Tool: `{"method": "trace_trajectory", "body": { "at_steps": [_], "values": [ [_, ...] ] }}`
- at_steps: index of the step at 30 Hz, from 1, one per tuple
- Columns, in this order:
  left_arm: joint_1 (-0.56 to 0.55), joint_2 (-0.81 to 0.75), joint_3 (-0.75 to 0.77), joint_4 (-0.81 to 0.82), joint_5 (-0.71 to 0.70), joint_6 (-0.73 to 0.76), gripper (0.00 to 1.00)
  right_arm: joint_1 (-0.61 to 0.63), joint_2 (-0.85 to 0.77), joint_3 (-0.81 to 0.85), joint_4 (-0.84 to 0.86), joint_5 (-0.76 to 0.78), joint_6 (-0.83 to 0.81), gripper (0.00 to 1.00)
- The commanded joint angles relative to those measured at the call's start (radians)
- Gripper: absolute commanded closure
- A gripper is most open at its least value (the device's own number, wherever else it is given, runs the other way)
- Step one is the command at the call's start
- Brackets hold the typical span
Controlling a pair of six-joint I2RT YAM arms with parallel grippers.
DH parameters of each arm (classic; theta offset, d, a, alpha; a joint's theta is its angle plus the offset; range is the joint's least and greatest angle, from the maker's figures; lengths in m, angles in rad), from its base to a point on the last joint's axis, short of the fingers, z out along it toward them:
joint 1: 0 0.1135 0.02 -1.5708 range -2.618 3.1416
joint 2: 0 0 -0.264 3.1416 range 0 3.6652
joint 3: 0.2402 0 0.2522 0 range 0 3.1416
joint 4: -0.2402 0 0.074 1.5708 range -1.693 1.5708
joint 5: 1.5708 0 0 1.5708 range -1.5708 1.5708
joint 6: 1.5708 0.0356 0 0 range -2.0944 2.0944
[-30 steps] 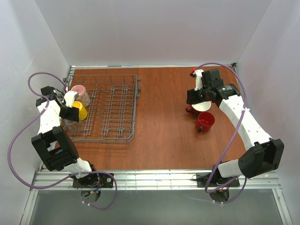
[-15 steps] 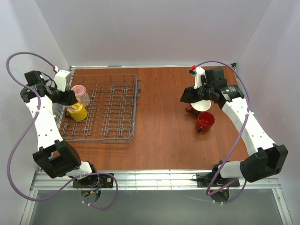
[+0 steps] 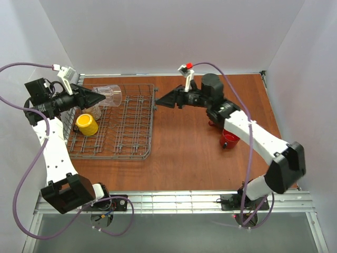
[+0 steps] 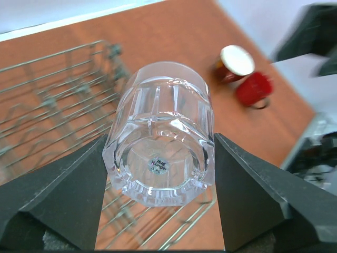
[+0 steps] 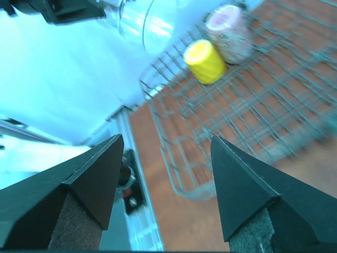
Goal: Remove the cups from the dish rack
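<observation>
My left gripper (image 3: pixel 99 97) is shut on the clear glass tumbler (image 3: pixel 109 96) and holds it on its side, up above the left end of the grey wire dish rack (image 3: pixel 129 132). The left wrist view shows the tumbler's base (image 4: pixel 160 132) gripped between both fingers. The yellow mug (image 3: pixel 86 125) lies in the rack, with the pink mug (image 3: pixel 96 113) partly hidden behind it under the glass. My right gripper (image 3: pixel 166 99) is open and empty, pointing left just beside the rack's right edge. The plain red mug (image 3: pixel 230 138) and the floral mug (image 4: pixel 235 62) stand on the table at the right.
The right wrist view looks along the rack (image 5: pixel 253 105) at the yellow mug (image 5: pixel 205 61) and pink mug (image 5: pixel 229 31). My right arm reaches over the two mugs on the table. White walls close in the left, back and right sides.
My left arm has lifted the tumbler out of the rack, up and to the right. My right arm has swung left from the floral mug towards the rack, jaws open.
</observation>
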Motion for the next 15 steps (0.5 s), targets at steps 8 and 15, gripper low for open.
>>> {"method": "trace_trajectory", "body": {
  "at_steps": [8, 15],
  "values": [
    [-0.023, -0.122, -0.12, 0.349, 0.238, -0.352, 1.0, 0.135, 0.327, 0.176, 0.658, -0.078, 0.421, 0.41],
    [-0.032, -0.128, -0.133, 0.359, 0.237, -0.361, 1.0, 0.196, 0.431, 0.281, 0.724, -0.075, 0.499, 0.43]
  ]
}}
